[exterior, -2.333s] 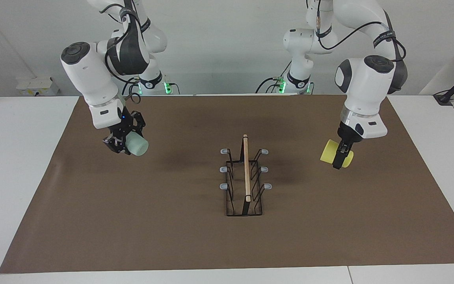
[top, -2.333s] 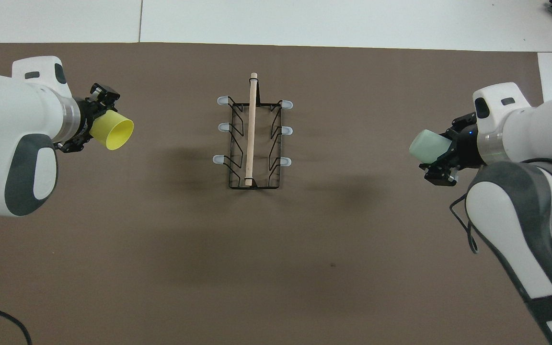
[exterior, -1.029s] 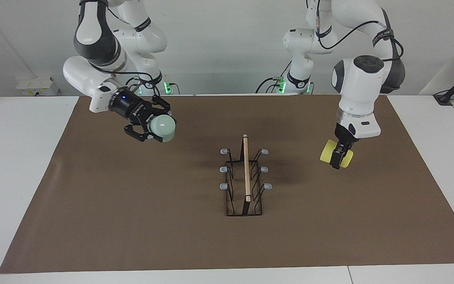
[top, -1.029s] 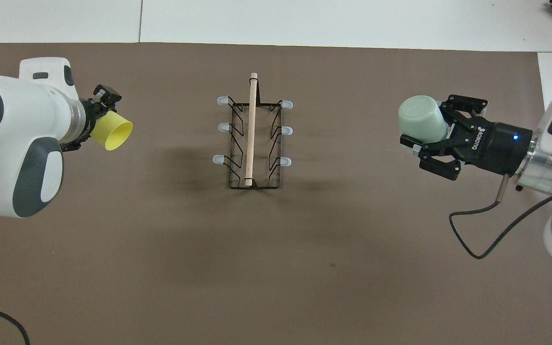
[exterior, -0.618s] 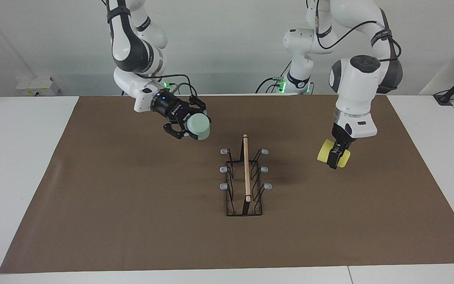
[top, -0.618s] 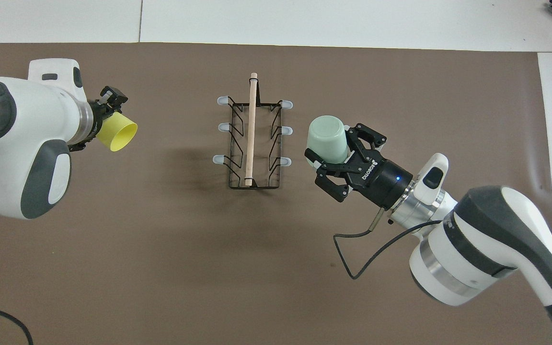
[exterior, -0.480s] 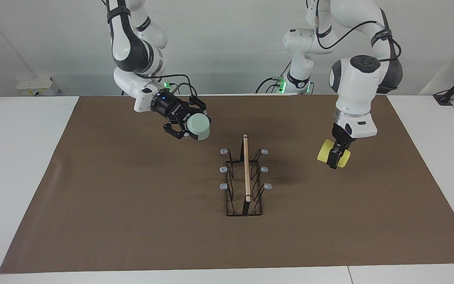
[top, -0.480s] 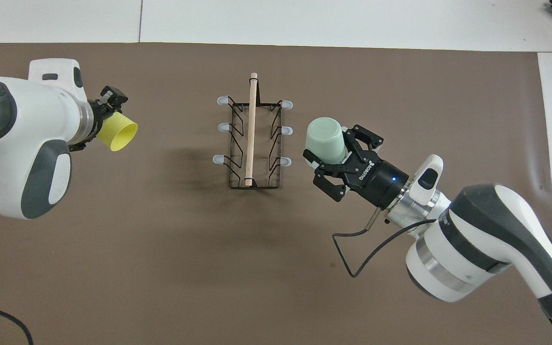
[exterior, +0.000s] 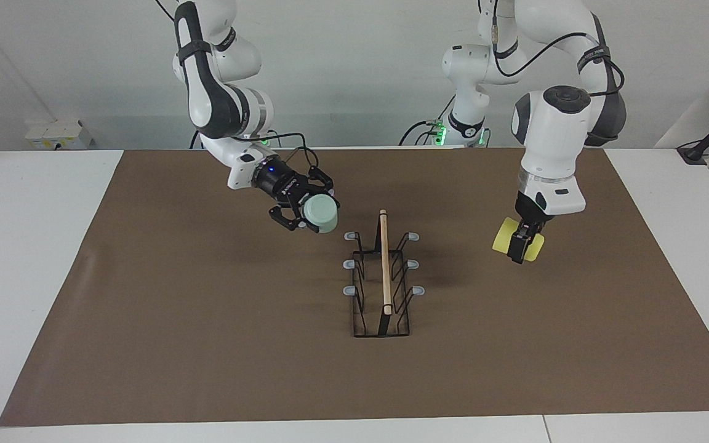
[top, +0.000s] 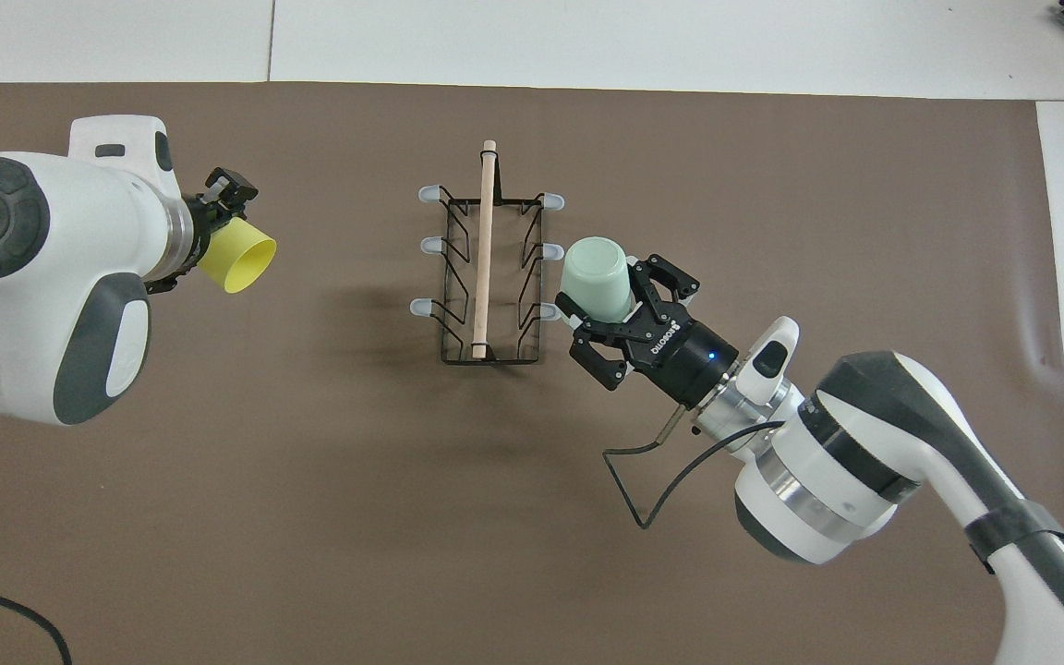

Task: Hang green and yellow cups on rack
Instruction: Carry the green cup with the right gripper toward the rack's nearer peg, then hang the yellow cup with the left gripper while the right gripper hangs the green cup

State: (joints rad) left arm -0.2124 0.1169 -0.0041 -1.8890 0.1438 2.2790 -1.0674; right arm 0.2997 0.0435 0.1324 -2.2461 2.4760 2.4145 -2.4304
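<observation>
yellow cup [exterior: 517, 247] half-hidden by left gripper [exterior: 519, 255]

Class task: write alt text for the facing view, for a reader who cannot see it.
The right gripper holds a mint green cup in the air beside the black wire rack. The left gripper holds a yellow cup over the brown mat.

smooth plastic green cup [exterior: 320, 215] and yellow cup [exterior: 504, 240]; black wire rack [exterior: 381, 289] with wooden rod; matt brown mat [exterior: 207, 344].

Right gripper [exterior: 312, 216] is up in the air just beside the rack [exterior: 383, 280], wrist nearly level, clamped tight. Left gripper [exterior: 522, 245] hangs well apart from the rack toward its own end, pointing straight down, also clamped.
</observation>
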